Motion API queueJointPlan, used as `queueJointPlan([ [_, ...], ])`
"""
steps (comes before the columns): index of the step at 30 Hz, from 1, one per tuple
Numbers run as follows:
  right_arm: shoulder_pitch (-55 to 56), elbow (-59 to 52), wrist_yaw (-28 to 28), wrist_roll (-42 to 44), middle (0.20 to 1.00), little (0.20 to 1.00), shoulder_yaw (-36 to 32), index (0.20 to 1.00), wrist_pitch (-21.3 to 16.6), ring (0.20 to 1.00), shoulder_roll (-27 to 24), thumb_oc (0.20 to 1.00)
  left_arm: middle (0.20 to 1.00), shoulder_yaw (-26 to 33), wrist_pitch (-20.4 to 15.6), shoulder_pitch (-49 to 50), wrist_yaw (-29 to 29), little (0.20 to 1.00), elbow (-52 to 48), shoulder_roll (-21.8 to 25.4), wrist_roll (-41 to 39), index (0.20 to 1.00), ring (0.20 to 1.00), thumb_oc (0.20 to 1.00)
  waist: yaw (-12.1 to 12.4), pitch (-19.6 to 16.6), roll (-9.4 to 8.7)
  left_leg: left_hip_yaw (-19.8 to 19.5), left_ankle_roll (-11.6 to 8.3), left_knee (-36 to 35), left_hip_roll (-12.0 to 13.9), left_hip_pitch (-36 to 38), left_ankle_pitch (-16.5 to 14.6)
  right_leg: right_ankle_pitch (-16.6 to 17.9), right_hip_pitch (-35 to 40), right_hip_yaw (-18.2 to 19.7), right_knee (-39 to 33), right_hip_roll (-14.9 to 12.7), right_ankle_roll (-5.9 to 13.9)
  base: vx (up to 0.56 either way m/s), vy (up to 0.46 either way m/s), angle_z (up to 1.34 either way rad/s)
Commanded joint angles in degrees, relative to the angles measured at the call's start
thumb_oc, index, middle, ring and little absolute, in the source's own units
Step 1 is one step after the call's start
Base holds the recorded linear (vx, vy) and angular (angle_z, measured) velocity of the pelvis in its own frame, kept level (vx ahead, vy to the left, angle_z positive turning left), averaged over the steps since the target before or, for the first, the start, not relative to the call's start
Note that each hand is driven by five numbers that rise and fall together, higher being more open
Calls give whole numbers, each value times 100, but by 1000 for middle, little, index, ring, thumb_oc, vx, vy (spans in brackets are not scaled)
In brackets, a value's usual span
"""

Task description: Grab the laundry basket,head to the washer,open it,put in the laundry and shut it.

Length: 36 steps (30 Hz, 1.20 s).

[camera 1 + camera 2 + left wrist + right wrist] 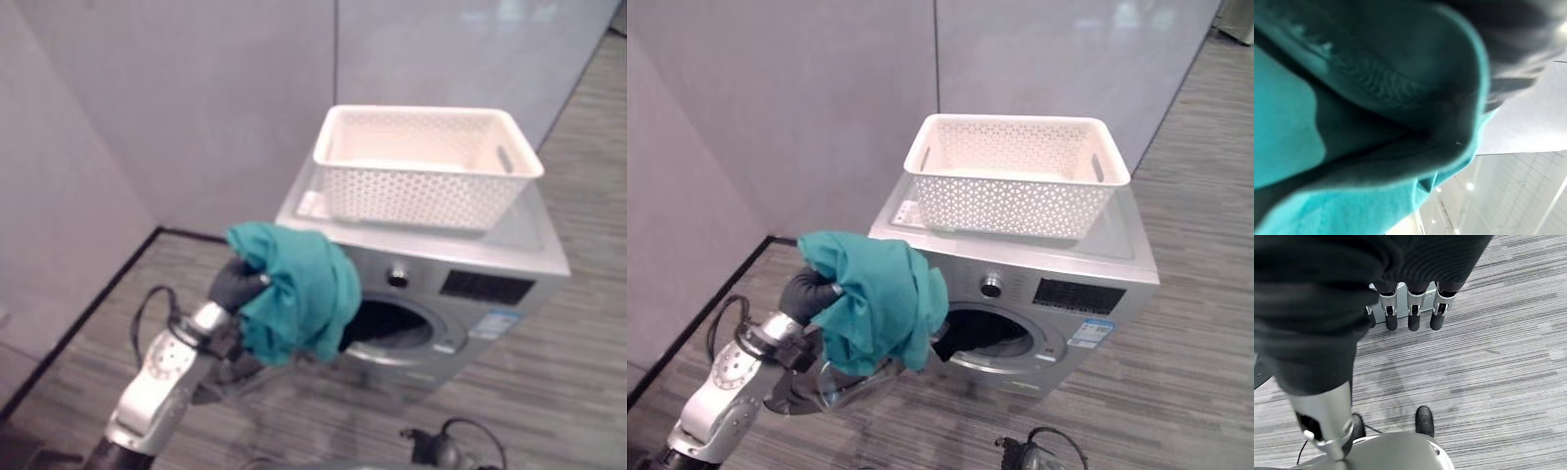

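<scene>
The left hand [809, 291] is held up on the left with a teal cloth [877, 299] draped over it (its fingers are hidden under the cloth, so I cannot tell how they are). To the right stands the washer [1058, 294] with its round door open. The white basket [1014, 176] sits on top of it. The right hand [1410, 308] hangs over the floor, fingers straight and holding nothing.

Silver-grey arm, dark ribbed cover (wrist too), robot hand [1410, 308] silver-fingered, dark-tipped
</scene>
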Motion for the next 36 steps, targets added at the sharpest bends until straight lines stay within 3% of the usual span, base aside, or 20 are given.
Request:
queueJointPlan([
  [1,146,221,119,-216,1000,1000,-1,1000,-42,1000,2,1000,200,-65,-469,-347,-45,200,-228,-123,-292,200,200,200,245,-294,59,119,-49,675,478,-104,-584,235,-513,-282,380,-1007,662,-69,178,-12],
  [8,34,269,83,-359,1000,1000,-31,1000,-9,1000,-39,1000,200,-418,-501,-688,5,200,-59,-408,-352,200,200,200,115,-312,54,226,256,881,-21,-118,-914,491,-744,-271,634,-1545,914,-75,165,-3],
  [9,-3,247,179,-362,1000,1000,-73,1000,15,1000,-48,1000,200,-405,-494,-842,65,200,-16,-475,-357,200,200,200,-7,-315,88,268,362,910,-203,-139,-980,649,-926,-177,671,-1707,1002,-162,255,-6],
  [12,-107,148,232,-374,1000,1000,-160,1000,4,1000,-132,1000,200,-398,-480,-1071,20,200,-55,-442,-398,200,200,200,-106,-198,153,397,491,1092,-339,-364,-964,987,-1388,25,936,-1880,1097,-227,147,-30],
  [14,-149,147,240,-341,1000,1000,-160,1000,6,1000,-117,1000,200,-452,-467,-1178,11,200,-15,-444,-415,200,200,200,-123,-142,185,436,558,1213,-318,-520,-919,807,-1474,69,1207,-1833,1024,-239,44,-29],
  [16,-217,135,214,-217,1000,1000,-88,1000,-9,1000,-76,1000,200,-680,-445,-1441,14,200,203,-481,-491,200,200,200,-127,-63,195,548,698,1304,-254,-823,-686,232,-1356,95,2101,-1515,758,-257,-13,-18],
  [17,-258,126,160,-133,1000,1000,3,1000,-34,1000,-15,1000,200,-915,-414,-1555,35,200,349,-564,-551,200,200,200,-33,-110,88,577,715,1286,-261,-970,-515,-32,-1130,49,2293,-1296,709,-118,-57,-22],
  [18,-262,127,158,-133,1000,1000,-1,1000,-34,1000,-13,1000,200,-920,-418,-1564,35,200,356,-565,-551,200,200,200,-29,-121,90,577,714,1273,-256,-988,-488,-7,-1143,45,2271,-1288,702,-108,-203,-19],
  [19,-338,54,111,-124,1000,1000,144,1000,-71,1000,50,1000,200,-1224,-326,-1574,-15,200,502,-638,-568,200,200,200,167,-191,-118,593,637,1226,-249,-1136,-348,-400,-771,12,1909,-1085,663,-49,-148,-19],
  [23,-489,43,53,-71,1000,1000,295,1000,-88,1000,79,1000,200,-1652,-187,-1596,-39,200,928,-771,-611,200,200,200,310,-173,-264,675,526,1150,-67,-1370,-140,-443,-773,-74,1692,-973,614,-105,-202,-34],
  [27,-533,33,-83,138,1000,1000,294,1000,-108,1000,77,1000,200,-2090,-48,-1672,-46,200,1439,-942,-628,200,200,200,300,19,-367,530,356,1379,189,-1803,81,-652,-806,-226,1525,-733,391,-180,-251,-7],
  [28,-522,-1,-170,281,1000,1000,279,1000,-112,1000,10,1000,200,-2272,7,-1808,30,200,1615,-1054,-705,200,200,200,244,288,-390,405,221,1633,376,-2163,255,-807,-1008,-314,1705,-570,235,-339,-308,22],
  [32,-514,11,-279,499,1000,1000,262,1000,-72,1000,-17,1000,200,-2496,115,-1872,169,200,1787,-1292,-938,200,200,200,105,619,-267,143,119,2103,597,-2590,330,-1157,-1363,-531,2318,-366,-1,-233,-219,48],
  [36,-611,34,-375,719,1000,1000,186,1000,-64,1000,-25,1000,200,-2693,173,-1835,301,200,2191,-1568,-1166,200,200,200,20,768,-188,-27,96,2334,660,-2878,428,-1356,-1679,-582,2771,-256,-163,-122,-111,27],
])
